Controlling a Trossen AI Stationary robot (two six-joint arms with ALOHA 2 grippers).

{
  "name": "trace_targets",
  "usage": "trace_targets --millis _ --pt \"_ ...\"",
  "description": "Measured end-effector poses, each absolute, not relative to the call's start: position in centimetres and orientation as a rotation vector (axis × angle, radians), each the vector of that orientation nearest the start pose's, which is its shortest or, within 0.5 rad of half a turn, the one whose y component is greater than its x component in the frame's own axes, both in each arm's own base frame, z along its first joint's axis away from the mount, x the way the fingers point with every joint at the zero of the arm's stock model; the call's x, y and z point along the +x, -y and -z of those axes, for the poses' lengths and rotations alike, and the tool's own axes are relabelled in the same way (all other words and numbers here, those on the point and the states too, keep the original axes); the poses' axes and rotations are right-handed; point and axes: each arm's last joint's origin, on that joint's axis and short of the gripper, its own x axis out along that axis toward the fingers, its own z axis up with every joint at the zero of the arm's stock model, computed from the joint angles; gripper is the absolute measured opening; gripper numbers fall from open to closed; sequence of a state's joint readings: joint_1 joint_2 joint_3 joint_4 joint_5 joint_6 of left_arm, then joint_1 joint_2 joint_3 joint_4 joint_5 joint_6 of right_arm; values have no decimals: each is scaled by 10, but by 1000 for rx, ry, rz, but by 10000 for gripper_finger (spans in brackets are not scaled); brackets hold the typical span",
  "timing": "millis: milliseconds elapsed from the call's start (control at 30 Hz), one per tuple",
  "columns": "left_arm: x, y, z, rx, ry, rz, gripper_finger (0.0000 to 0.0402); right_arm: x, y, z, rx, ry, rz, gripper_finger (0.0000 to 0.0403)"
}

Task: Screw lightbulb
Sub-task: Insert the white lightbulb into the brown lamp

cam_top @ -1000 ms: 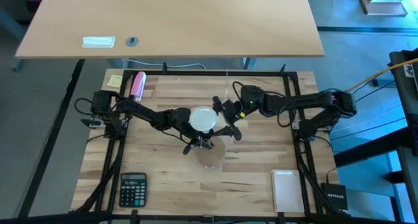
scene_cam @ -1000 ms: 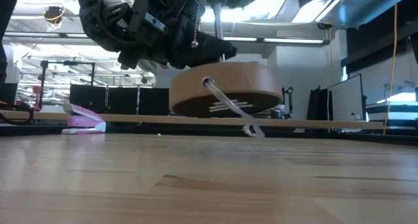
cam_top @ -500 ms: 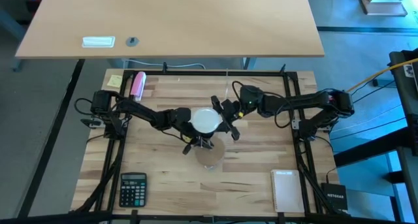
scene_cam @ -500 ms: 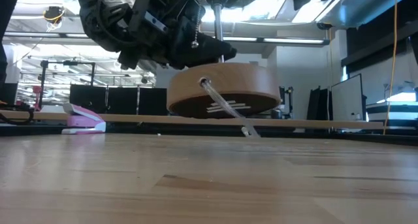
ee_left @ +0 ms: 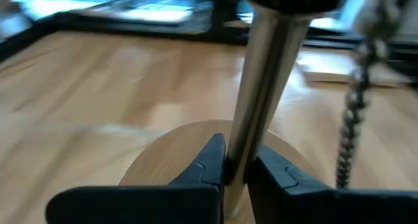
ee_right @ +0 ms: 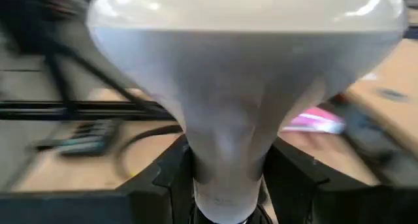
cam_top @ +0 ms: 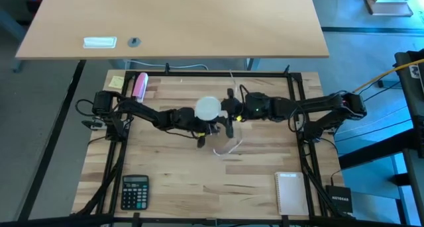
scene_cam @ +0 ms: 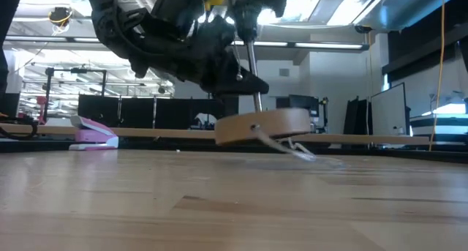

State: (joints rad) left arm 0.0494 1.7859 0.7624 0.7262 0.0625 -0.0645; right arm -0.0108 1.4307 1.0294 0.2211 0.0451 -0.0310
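A pale desk (cam_top: 172, 22) stands beyond the wooden table (cam_top: 172, 167).

The small white globe-shaped lightbulb (cam_top: 208, 108) shows just left of the centre of the high view as a bright round disc above the wooden tabletop. In the right wrist view the lightbulb (ee_right: 245, 74) fills the upper and middle part of the frame, its broad glossy white dome uppermost, narrowing downward to a slim pale neck at the bottom centre. It stands upright there, with its narrow base end lowest.
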Motion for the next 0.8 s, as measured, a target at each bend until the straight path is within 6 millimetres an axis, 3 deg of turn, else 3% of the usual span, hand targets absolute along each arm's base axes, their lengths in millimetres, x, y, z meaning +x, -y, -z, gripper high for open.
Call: trace_targets --millis 233,333,533,800 --pt "346 -20 -152 -74 -324 -235 27 326 -8 -301 -84 -224 416 153" --pt "345 -19 -152 -68 -322 -272 27 326 -12 -300 -92 -226 491 153" --pt "345 -18 -150 -51 -340 -262 27 328 -14 -297 -104 -238 429 153" --pt "343 -16 -146 9 -393 -237 43 330 -18 -294 -146 -263 220 153"
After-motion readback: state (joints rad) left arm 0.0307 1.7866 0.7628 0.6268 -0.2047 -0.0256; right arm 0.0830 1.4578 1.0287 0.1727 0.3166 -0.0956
